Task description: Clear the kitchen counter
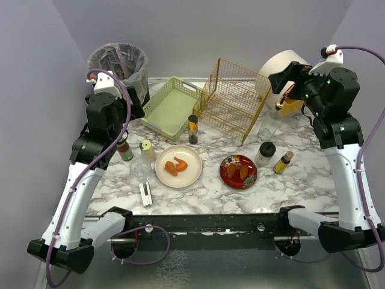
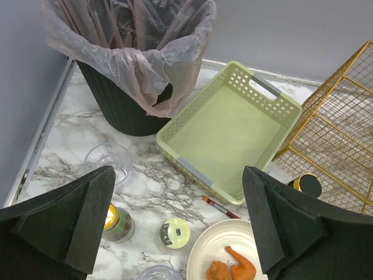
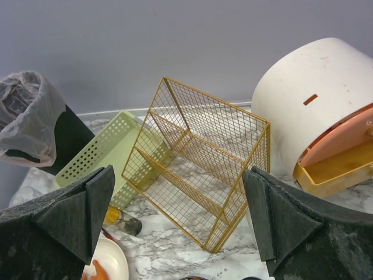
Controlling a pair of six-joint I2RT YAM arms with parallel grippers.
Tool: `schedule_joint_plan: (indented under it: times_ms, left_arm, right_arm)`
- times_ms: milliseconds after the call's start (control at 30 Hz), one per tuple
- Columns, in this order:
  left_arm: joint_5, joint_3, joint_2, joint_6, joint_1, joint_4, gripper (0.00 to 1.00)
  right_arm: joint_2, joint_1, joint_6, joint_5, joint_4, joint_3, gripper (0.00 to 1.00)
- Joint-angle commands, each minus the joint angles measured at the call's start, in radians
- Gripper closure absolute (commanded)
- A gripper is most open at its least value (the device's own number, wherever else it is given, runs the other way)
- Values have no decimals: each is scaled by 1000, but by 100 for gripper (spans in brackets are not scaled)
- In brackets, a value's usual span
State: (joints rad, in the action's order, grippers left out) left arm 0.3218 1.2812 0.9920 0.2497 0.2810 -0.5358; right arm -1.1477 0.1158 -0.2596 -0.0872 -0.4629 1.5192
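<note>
Under both arms, counter [image 1: 289, 186]: cluttered marble slab, filling the view's centre.
Handling: rigid, heavy, slick; likely ungraspable, so lift the plate [image 1: 191, 176] by its rim instead.
Left gripper [image 2: 178, 175]: spread, empty, 10 o'clock.
Right gripper [image 3: 179, 172]: spread, empty, 2 o'clock.

In the top view the left arm [image 1: 99, 123] hides the kitchen counter [image 1: 301, 180] along its 9 o'clock edge, and part of a bottle [image 1: 125, 150]. The white item [image 1: 145, 194] at 7 o'clock from the white plate [image 1: 190, 175] is too small to name. The left wrist view cuts that plate off at 6 o'clock and the gold wire rack [image 2: 338, 134] at 3 o'clock. The right wrist view crops the white drum [image 3: 315, 99] at 3 o'clock.
</note>
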Motion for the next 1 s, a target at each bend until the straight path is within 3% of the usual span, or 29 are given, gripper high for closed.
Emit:
schedule_joint_plan:
  times_ms: [0, 533, 967]
  left_arm:
    - [7, -10, -10, -8, -5, 16, 1]
    - [14, -34, -5, -1, -5, 17, 1]
    - [-21, -45, 39, -13, -5, 19, 1]
  right_arm:
    - [14, -6, 11, -16, 44, -15, 0]
    - [8, -6, 20, -45, -4, -63, 0]
    - [-22, -7, 36, 208, -102, -139, 0]
